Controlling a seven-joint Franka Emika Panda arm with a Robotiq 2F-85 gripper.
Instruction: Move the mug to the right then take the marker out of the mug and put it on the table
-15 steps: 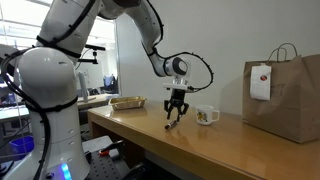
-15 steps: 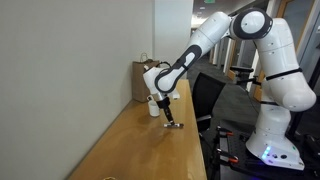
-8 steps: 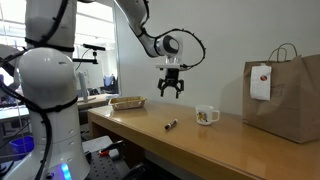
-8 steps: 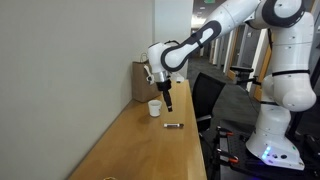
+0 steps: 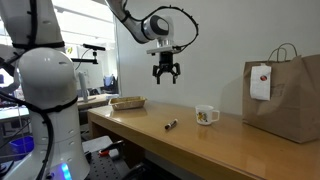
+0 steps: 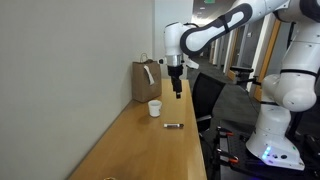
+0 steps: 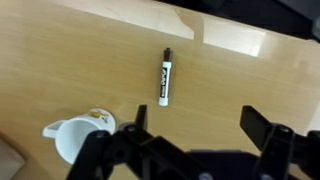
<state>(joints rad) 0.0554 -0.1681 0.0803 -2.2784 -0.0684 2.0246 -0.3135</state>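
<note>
light: bright, even | glare: table (image 7: 232, 36) far edge | blur: gripper (image 7: 190, 146) dark, soft

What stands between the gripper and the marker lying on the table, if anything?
Nothing visible does. The gripper hangs open high above the table, and the marker lies flat on bare wood below it. The mug stands to one side, apart from the marker, outside the straight way down.
</note>
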